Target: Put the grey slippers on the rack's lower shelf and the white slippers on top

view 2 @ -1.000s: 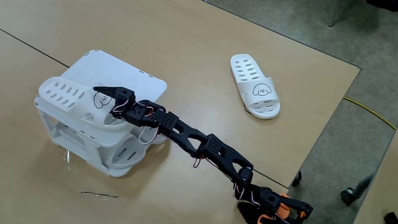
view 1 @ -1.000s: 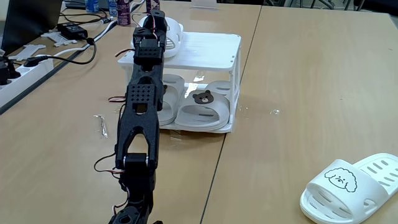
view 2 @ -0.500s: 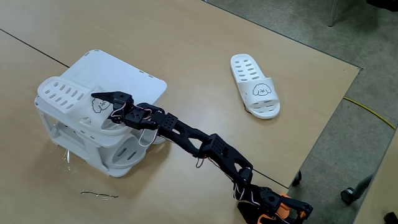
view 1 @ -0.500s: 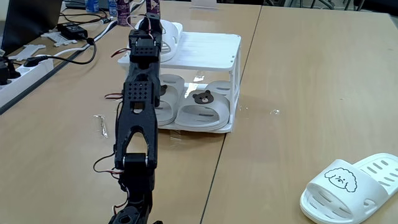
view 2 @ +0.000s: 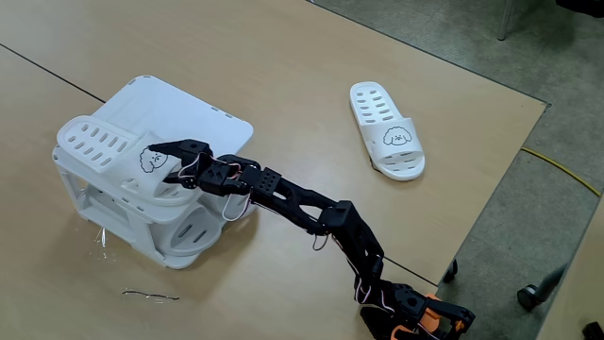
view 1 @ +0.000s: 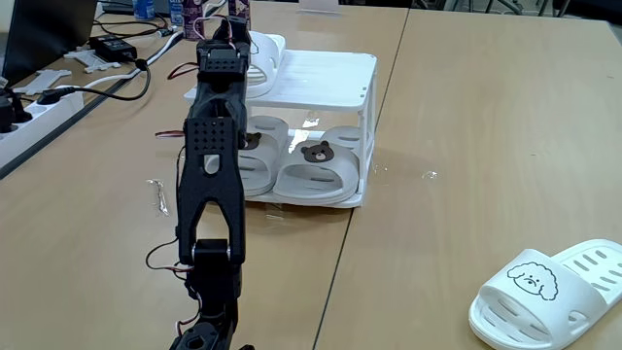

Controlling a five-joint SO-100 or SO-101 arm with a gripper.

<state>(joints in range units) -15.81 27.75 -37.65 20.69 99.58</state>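
The white rack (view 1: 321, 73) (view 2: 184, 104) stands mid-table. Both grey slippers (view 1: 316, 175) (view 1: 255, 170) lie side by side on the lower shelf (view 1: 326, 202), bear badges facing out. One white slipper (view 2: 99, 146) (view 1: 264, 53) lies on the rack's flat top, its dog face turned toward my arm. My gripper (view 2: 162, 161) (view 1: 225, 27) is at that slipper's strap end, jaws open, nothing held. The other white slipper (view 1: 549, 292) (view 2: 387, 127) lies on the bare table, well away from the rack.
A power strip with cables (view 1: 39, 102) and bottles (view 1: 185, 15) sit at the far left. A thin bent wire (view 1: 157, 194) (view 2: 151, 296) lies near the rack's corner. The table edge (view 2: 491, 203) runs close beyond the loose slipper.
The gripper has dropped lower against the slipper on the rack top, and the arm's elbow has risen. The slipper has stayed where it was.
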